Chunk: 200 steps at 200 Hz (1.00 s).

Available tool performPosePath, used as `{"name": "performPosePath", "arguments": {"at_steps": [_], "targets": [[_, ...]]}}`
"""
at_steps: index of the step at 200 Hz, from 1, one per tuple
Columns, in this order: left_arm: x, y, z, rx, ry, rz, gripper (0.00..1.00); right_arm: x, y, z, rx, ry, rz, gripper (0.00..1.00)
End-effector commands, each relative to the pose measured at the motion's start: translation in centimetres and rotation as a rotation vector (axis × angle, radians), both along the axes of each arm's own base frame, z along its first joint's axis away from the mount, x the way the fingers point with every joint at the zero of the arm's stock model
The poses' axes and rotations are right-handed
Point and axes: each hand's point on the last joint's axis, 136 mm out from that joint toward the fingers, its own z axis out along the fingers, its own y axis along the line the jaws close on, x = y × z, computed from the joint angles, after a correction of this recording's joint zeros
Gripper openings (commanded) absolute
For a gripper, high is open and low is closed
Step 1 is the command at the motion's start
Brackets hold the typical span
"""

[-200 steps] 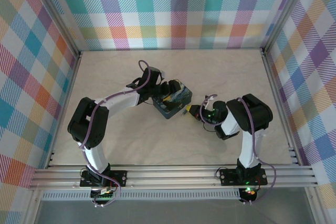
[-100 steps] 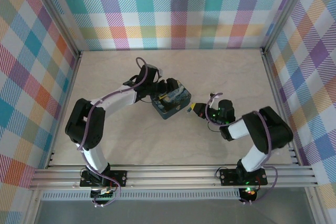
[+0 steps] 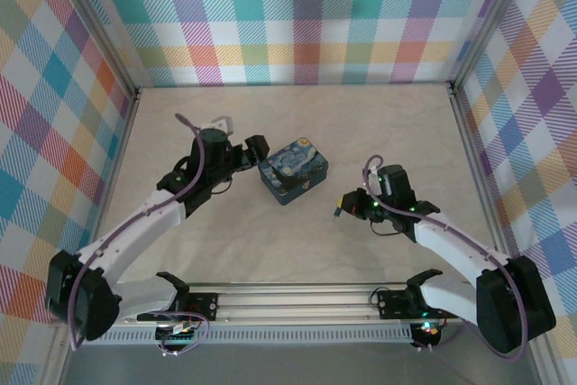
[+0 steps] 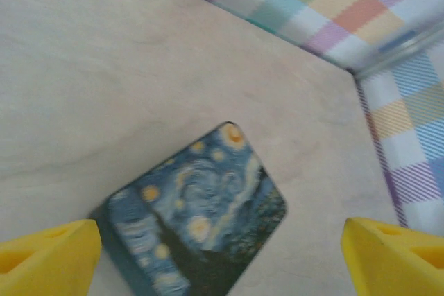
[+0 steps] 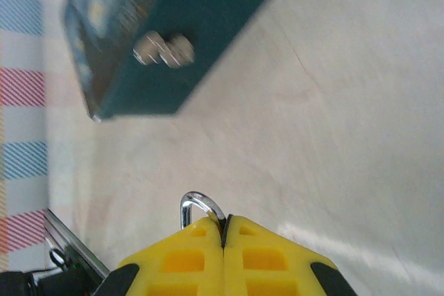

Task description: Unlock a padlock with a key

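The left fingers [image 3: 255,151] gape wide and empty just left of the starry tin [image 3: 294,169]. Right of the tin, apart from it, the right fingers [image 5: 223,258] are pressed together on the padlock [image 5: 197,206] (only its shackle loop peeks out). Bare counter [image 3: 397,123] surrounds the tin's edges.

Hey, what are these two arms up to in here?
The right gripper is pinched shut on the padlock, whose silvery shackle pokes out between its yellow fingers, a little way off the starry-night tin. The left gripper hangs open close to that tin, holding nothing. The tin sits closed on the table.
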Motion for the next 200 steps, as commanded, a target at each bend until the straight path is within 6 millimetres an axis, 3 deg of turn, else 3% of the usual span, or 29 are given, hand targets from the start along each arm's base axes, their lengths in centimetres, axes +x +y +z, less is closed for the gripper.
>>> {"name": "performPosePath", "arguments": {"at_steps": [1,40,89,169,200], "targets": [[-0.2,3.9,1.4,0.07,-0.077,0.157,0.91,-3.2,-1.1,-1.9,-0.08,0.152,0.006,0.0],[-1.0,5.5,1.3,0.114,-0.081,0.206,0.93,-4.4,-2.0,-3.9,-0.148,0.227,0.024,0.0],[-1.1,5.6,1.4,0.129,-0.078,0.206,0.94,-3.6,-1.6,-5.3,-0.176,0.243,0.046,0.0],[-1.2,6.1,2.0,0.179,-0.081,0.208,0.95,-2.8,-0.7,-6.3,-0.157,0.243,0.078,0.0],[-1.1,6.3,2.6,0.205,-0.094,0.209,0.95,-2.8,-0.8,-6.1,-0.164,0.234,0.081,0.06]]}}
